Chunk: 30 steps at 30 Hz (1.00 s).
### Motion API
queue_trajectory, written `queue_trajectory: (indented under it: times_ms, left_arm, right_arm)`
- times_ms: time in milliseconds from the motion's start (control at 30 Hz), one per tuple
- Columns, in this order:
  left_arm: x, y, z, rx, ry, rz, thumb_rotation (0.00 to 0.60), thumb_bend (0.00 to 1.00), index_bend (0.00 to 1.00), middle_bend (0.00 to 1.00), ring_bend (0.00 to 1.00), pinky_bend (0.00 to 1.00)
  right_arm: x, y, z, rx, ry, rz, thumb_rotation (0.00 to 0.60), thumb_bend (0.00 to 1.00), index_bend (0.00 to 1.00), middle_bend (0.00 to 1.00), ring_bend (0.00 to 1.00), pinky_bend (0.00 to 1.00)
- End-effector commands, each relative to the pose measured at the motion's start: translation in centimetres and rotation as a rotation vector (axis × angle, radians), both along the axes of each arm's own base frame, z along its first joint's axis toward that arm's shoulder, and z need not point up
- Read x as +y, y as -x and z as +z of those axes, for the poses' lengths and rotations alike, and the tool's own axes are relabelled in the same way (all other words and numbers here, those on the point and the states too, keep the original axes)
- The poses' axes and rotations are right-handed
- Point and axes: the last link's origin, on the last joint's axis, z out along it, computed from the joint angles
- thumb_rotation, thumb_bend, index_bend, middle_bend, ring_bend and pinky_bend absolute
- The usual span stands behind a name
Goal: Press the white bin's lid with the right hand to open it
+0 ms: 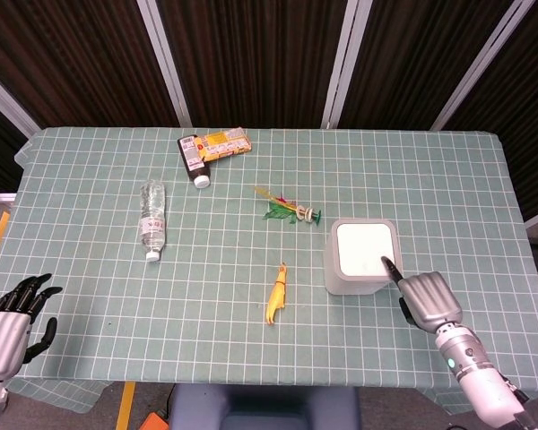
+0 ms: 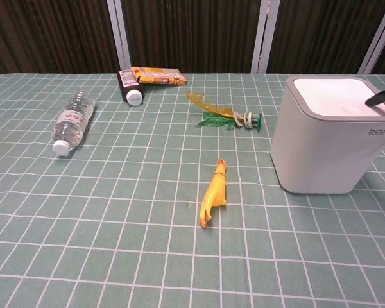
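Observation:
The white bin [image 1: 345,279] stands on the right half of the table, its square lid [image 1: 364,248] lying flat and closed. In the chest view the bin [image 2: 327,154] fills the right side, its lid [image 2: 337,96] level on top. My right hand [image 1: 428,300] is at the bin's near right corner. It has one dark finger [image 1: 388,267] stretched out onto the lid's near right edge, the others curled in. That fingertip [image 2: 380,99] shows at the chest view's right border. My left hand [image 1: 13,318] hangs off the table's near left corner, fingers spread and holding nothing.
A yellow rubber chicken [image 1: 275,294] lies left of the bin. A green and yellow feather toy [image 1: 290,210] lies behind it. A clear water bottle [image 1: 151,219] lies at the left. A dark bottle [image 1: 195,161] and a yellow box [image 1: 224,142] lie at the back.

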Motion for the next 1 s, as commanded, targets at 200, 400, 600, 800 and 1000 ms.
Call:
queue_trajectory:
  times_ms: [200,400,600,800,1000]
  left_arm:
    - [0.0,0.0,0.0,0.002,0.001,0.0,0.6,0.5,0.27,0.14,0.13,0.3]
    - [0.0,0.0,-0.1,0.004,0.004,-0.001,0.6,0.5,0.27,0.14,0.13,0.3]
    - [0.0,0.0,-0.2,0.006,0.006,0.001,0.6,0.5,0.27,0.14,0.13,0.3]
    - [0.0,-0.1,-0.3,0.007,0.008,0.0,0.6,0.5,0.27,0.14,0.13,0.3]
    - [0.0,-0.1,-0.4,0.01,0.012,0.001,0.6,0.5,0.27,0.14,0.13,0.3]
  right_arm:
    - [0.4,-0.7,1.5,-0.065,0.081,0.048,0.6,0.68,0.08,0.74,0.79,0.71]
    - [1.0,-0.9,3.1,-0.129,0.155,0.083,0.6,0.68,0.05,0.74,0.79,0.71]
    - [1.7,-0.1,5.4,-0.202,0.343,0.145,0.6,0.61,0.01,0.74,0.79,0.71]
    - [2.9,1.3,7.2,-0.251,0.468,0.172,0.6,0.6,0.01,0.74,0.79,0.71]
    - [3.9,3.7,8.3,-0.255,0.475,0.128,0.6,0.57,0.01,0.7,0.71,0.67]
